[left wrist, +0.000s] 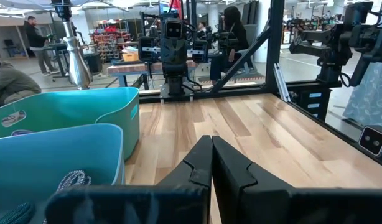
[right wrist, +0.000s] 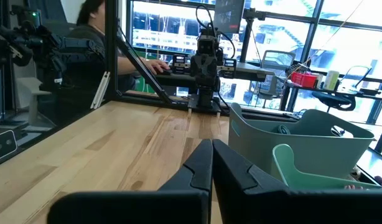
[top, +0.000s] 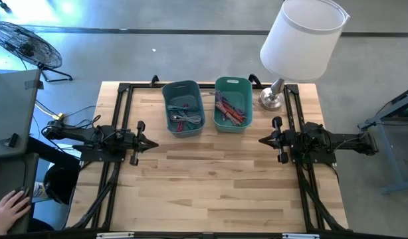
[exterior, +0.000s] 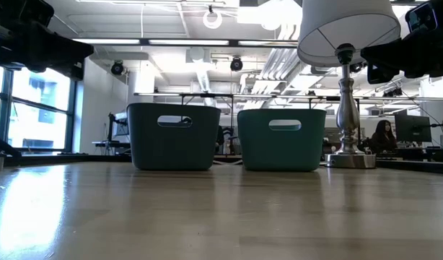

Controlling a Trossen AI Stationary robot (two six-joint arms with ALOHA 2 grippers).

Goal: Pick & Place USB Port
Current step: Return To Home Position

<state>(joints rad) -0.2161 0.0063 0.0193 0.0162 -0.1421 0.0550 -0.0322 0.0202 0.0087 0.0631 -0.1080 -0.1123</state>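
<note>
Two teal bins stand side by side at the table's far middle. The left bin (top: 183, 107) holds grey, teal and red cables; the right bin (top: 233, 103) holds several reddish and dark cables. No single USB part can be told apart. My left gripper (top: 155, 143) is shut and empty above the table's left side, pointing right; it also shows in its wrist view (left wrist: 211, 155). My right gripper (top: 262, 140) is shut and empty above the right side, pointing left; it also shows in its wrist view (right wrist: 212, 158). Both bins (exterior: 173, 135) (exterior: 282, 139) rest on their bases.
A lamp with a white shade (top: 302, 38) and metal base (top: 271, 99) stands at the far right corner beside the right bin. A black frame (top: 121, 99) borders the table. A person's hand (top: 10, 207) is at the near left, off the table. Bare wood (top: 210, 179) lies between the arms.
</note>
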